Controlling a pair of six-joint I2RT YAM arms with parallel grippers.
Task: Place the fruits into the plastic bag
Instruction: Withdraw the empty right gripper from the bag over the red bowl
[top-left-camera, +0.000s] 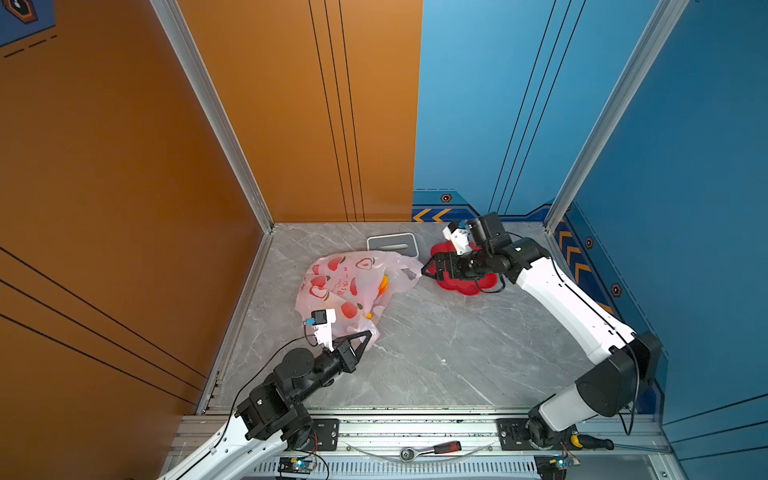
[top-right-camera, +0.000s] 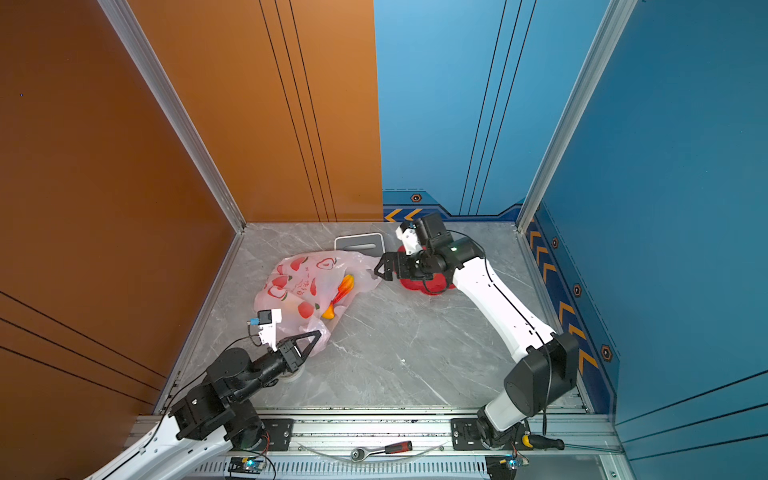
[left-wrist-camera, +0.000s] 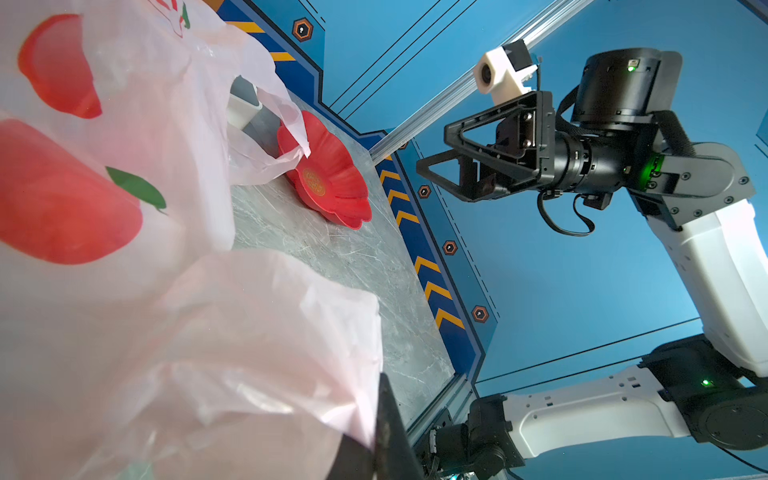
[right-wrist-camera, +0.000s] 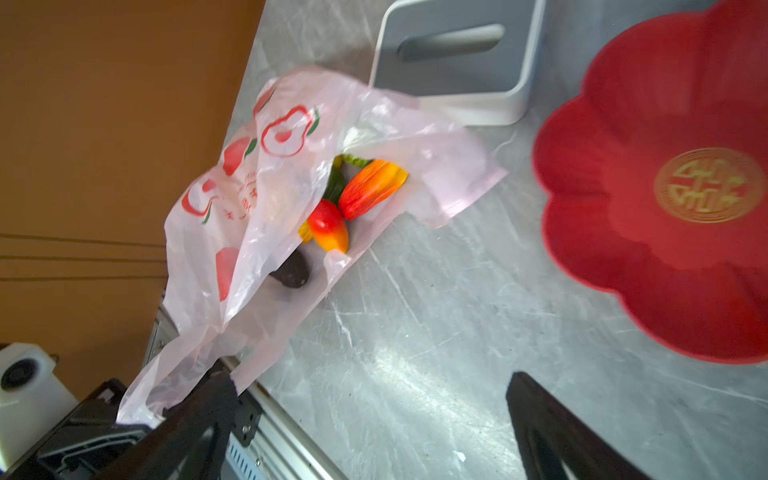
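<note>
At the lower left of both top views, the left gripper (top-left-camera: 368, 334) is clenched on a bunched end of the plastic bag (top-left-camera: 332, 286). The left wrist view shows pink film pinched between its dark fingers. From there the bag runs up and to the right across the grey table (top-left-camera: 436, 353), lying slack on the marble with its mouth facing right. Inside that mouth are the fruits (right-wrist-camera: 332, 216), best seen in the right wrist view: a yellow-red mango (right-wrist-camera: 372, 187), a smaller red-and-yellow one just below it, something green behind them, and a dark avocado (right-wrist-camera: 293, 270) partly under the film. Whether more fruits are hidden under the printed plastic cannot be told. Above the bag, at the back of the table, stands the tissue box (top-left-camera: 392, 245). To the right of the bag's loose flap, the right gripper (top-left-camera: 427, 268) hangs with its jaws spread wide and nothing between them. The red dish (left-wrist-camera: 328, 178) beneath and behind it is empty. No fruit shows on the bare table or in the dish, so the loading looks essentially finished. The mangoes lie close to the bag's open edge, so they may need settling deeper in, and the left gripper would then let go.
</note>
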